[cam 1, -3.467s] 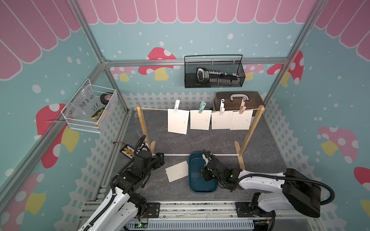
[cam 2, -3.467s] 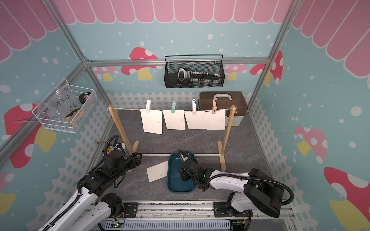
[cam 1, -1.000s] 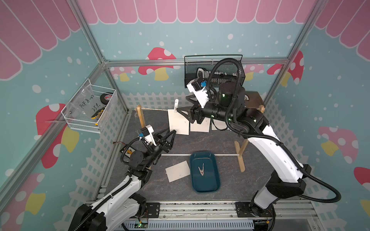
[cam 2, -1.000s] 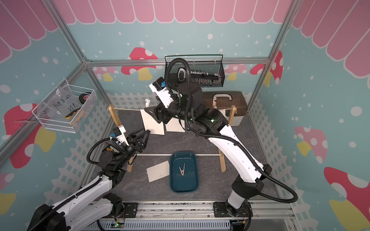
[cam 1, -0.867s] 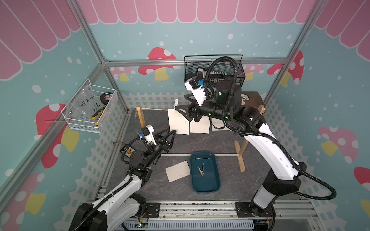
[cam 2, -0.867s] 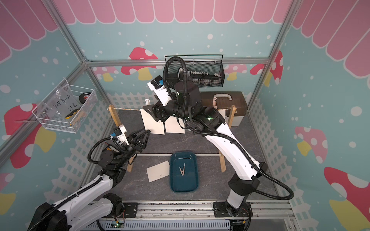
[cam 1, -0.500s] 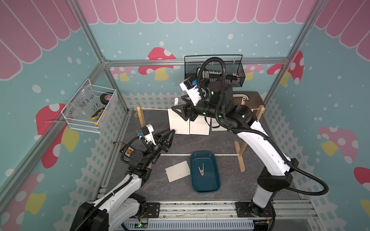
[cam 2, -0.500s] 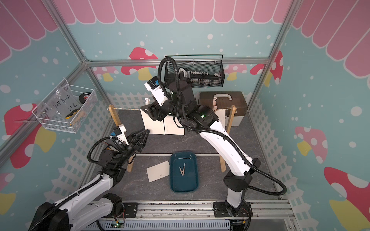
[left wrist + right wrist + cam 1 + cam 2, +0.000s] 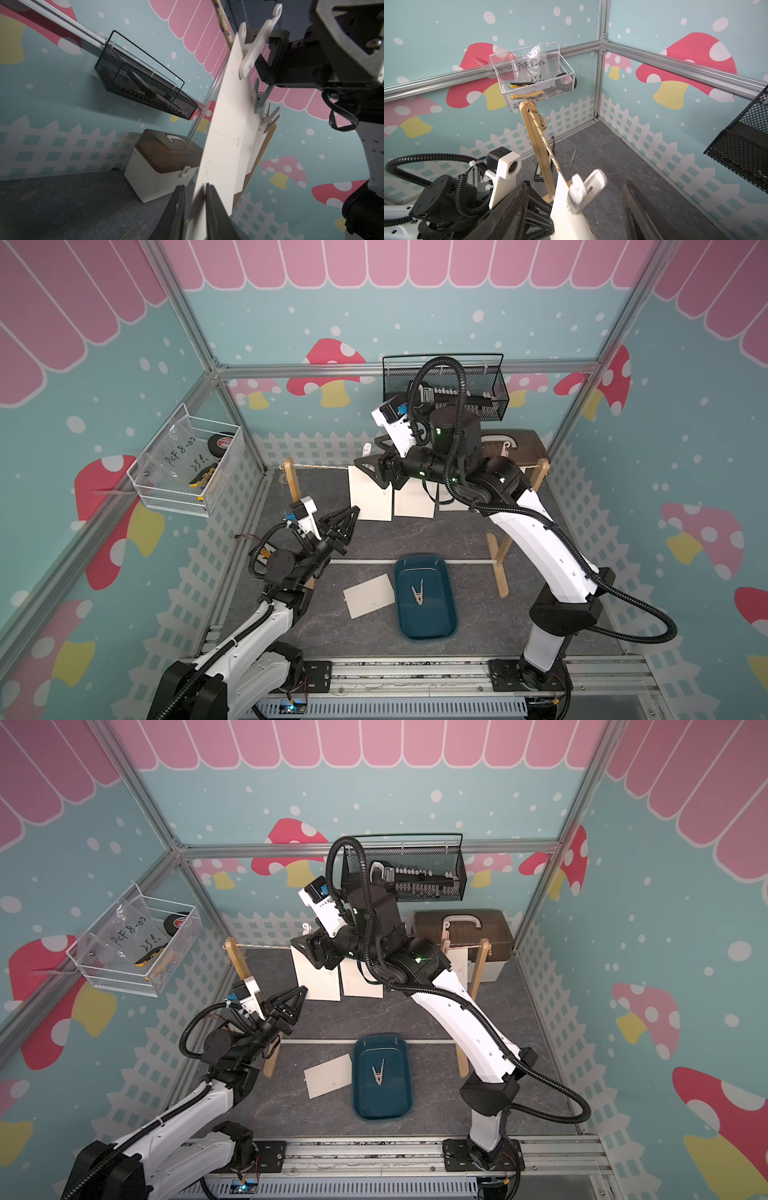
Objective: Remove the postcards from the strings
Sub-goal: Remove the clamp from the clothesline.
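1. The lower corner of the leftmost postcard [image 9: 370, 497] is being enclosed by the left gripper [image 9: 351, 516]. Its jaws are standing narrow on both sides, but whether the paper is being pinched cannot be told.
2. One postcard [image 9: 368, 595] is lying loose on the floor, so it is being counted as done (a clothespin [image 9: 417, 593] is lying in the blue tray [image 9: 424, 622] just beside it).
3. The white clothespin [image 9: 583, 193] on the string [image 9: 320, 467] is being straddled by the wide-open right gripper [image 9: 573, 187] and is not yet being squeezed.
4. Further right, the other postcards [image 9: 413, 504] are hanging pinned, partly hidden by the right arm; these are being left to do.
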